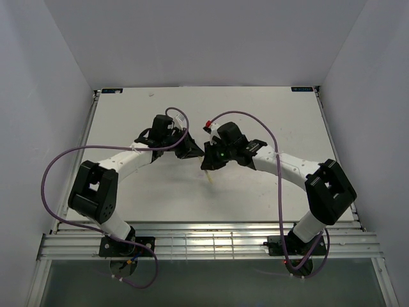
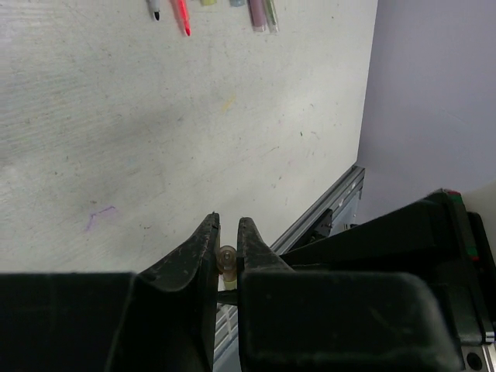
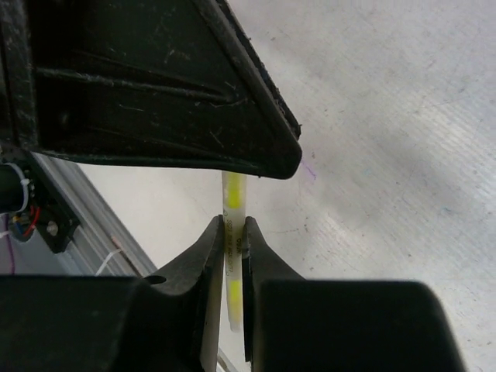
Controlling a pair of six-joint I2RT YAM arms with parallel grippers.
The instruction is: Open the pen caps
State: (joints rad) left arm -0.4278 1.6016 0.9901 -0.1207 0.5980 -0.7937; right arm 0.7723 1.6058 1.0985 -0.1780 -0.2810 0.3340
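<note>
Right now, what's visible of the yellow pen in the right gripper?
The yellow pen is a thin, pale yellow, plastic-looking barrel with brighter yellow patches. The right gripper is shut on it, the barrel running lengthwise between the fingers. Its far end is hidden behind a black part; whether it's capped cannot be told.

White arms (image 1: 131, 155) with black joints (image 1: 96, 188), black tools (image 2: 227, 226) and looping purple cables (image 1: 46, 182).
</note>
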